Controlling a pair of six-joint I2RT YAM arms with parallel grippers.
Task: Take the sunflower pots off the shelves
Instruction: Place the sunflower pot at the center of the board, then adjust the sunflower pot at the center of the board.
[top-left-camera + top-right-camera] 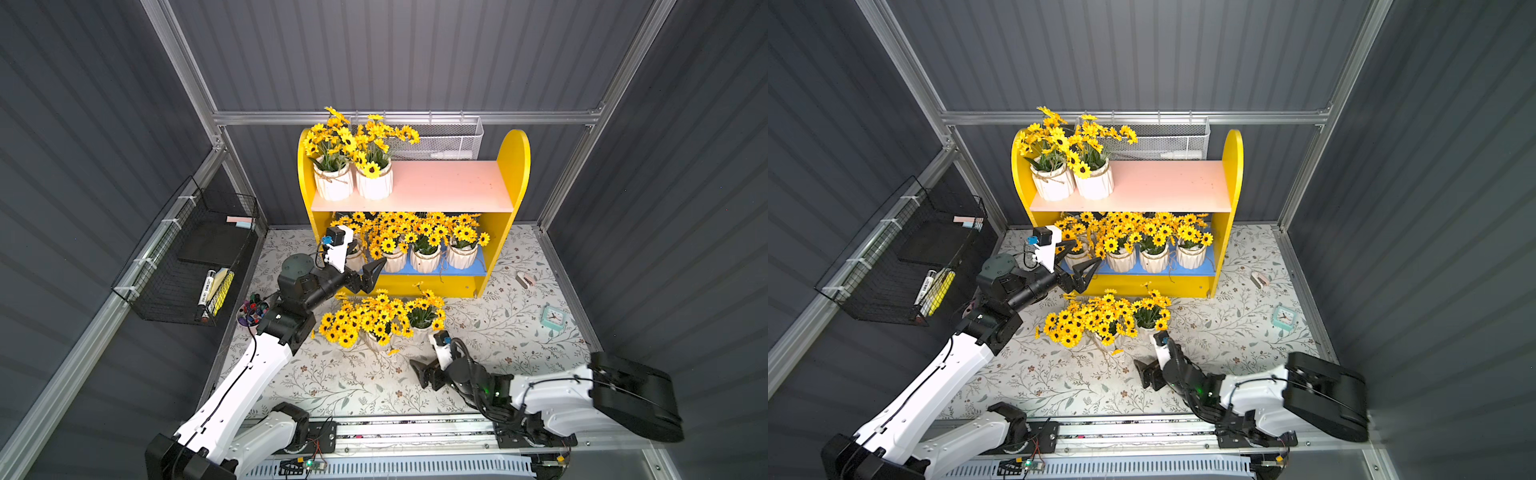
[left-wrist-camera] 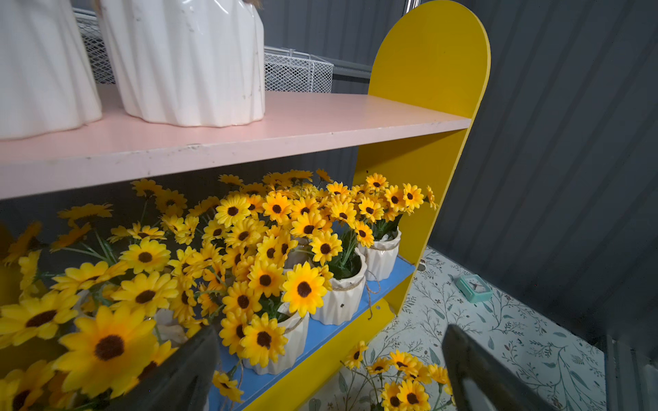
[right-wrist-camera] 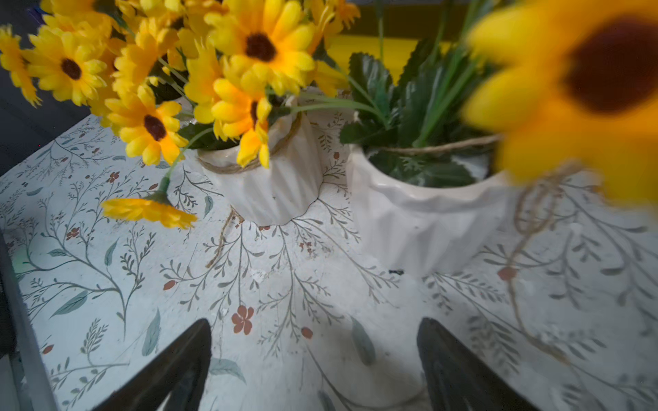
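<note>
1. While the left tool (image 1: 372, 275) hangs at the nine o'clock end of the shelves (image 1: 513, 166) (twelve being the back wall, seen from above), its jaws stand apart on nothing. One finger (image 2: 185, 373) sits just beside the end blooms.
2. Four sunflower pots (image 1: 424, 259) line the front edge of the blue lower board (image 1: 473, 268) from panel to panel. Their flowers reach up to the underside of the pink upper board (image 1: 449, 185). The nine o'clock pot is partly hidden behind the left wrist.
3. Two upper pots (image 1: 374, 187) stand side by side at the upper board's nine o'clock end. Bare pink surface runs from them to the three o'clock panel.
4. Three counter pots (image 3: 270, 192) stand close together on the counter (image 1: 498, 332), just at six o'clock of the shelves, blooms mingling.
5. At six o'clock of those pots, the right tool (image 1: 420, 372) sits low over the counter, jaws apart and holding nothing. Open floral surface lies between it and the pot bases.
6. Toward three o'clock the counter lies open out to a mint clock (image 1: 554, 318) near the wall. A marker cup (image 1: 240, 320) crowds the left arm at nine o'clock.
</note>
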